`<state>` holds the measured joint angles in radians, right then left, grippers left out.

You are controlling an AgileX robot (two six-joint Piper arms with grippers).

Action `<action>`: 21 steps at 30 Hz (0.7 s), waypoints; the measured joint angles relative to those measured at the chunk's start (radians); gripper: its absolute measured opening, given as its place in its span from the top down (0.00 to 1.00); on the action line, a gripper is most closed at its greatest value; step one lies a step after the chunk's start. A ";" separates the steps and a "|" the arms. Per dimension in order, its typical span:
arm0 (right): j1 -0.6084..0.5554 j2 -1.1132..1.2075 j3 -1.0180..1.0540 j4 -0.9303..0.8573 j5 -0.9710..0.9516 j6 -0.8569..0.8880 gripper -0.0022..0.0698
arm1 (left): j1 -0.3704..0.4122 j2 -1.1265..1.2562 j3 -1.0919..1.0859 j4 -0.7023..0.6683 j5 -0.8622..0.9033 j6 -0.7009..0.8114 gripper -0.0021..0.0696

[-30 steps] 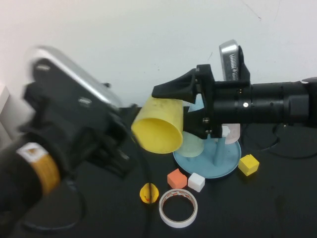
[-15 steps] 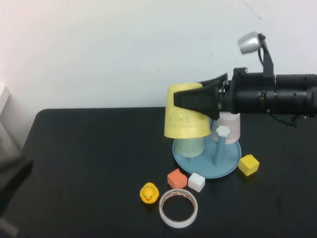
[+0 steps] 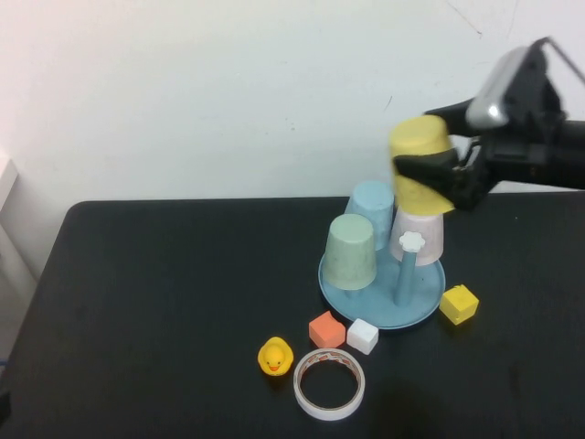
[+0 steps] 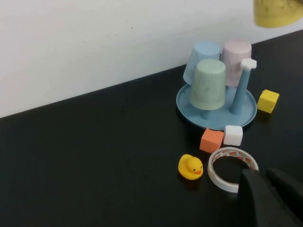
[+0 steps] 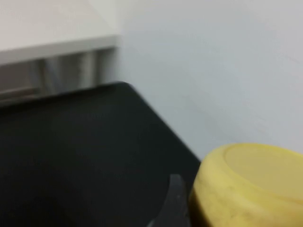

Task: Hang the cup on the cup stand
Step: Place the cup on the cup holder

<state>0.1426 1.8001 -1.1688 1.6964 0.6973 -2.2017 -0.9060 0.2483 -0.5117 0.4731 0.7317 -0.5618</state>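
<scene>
High view: right claw [image 3: 450, 176] grips the inverted plain yellow plastic tumbler [image 3: 420, 165] above the round light-blue plastic peg tray [image 3: 425, 306]; carrying step.
Left wrist view: left claw [image 4: 270, 198] shut, empty, over the black tabletop [image 4: 94, 156].
Right wrist view: tumbler base fills the corner.
Next: lower onto the free flower-tipped peg [image 3: 408, 267].

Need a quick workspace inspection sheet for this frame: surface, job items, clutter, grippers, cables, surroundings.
Surface: black table, no spills seen.
Job's things: yellow cup upside down in the air above the cup stand; flower-tipped peg bare; green cup, blue cup and pink cup sit on the stand.
Clutter: rubber duck, tape ring, orange block, white block, yellow block.
Grippers: right gripper holds the yellow cup; left gripper shut, raised high above the table, holding nothing.
Cables: one seen at the right gripper's arm.
Surroundings: plain white wall.
</scene>
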 joint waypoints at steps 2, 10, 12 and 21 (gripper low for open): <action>-0.036 0.007 0.000 0.002 -0.002 0.000 0.16 | 0.000 0.000 0.000 -0.004 0.000 0.000 0.97; -0.065 0.125 0.000 0.004 0.026 -0.008 0.16 | 0.000 0.000 0.000 -0.005 0.000 0.002 0.97; -0.065 0.166 -0.002 0.004 0.044 -0.010 0.16 | 0.000 0.000 0.000 -0.005 0.000 0.002 0.97; -0.065 0.292 -0.087 0.004 0.103 -0.010 0.16 | 0.000 0.000 0.000 -0.005 0.000 0.002 0.97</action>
<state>0.0773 2.0924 -1.2557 1.7004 0.8007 -2.2113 -0.9060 0.2482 -0.5118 0.4680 0.7317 -0.5600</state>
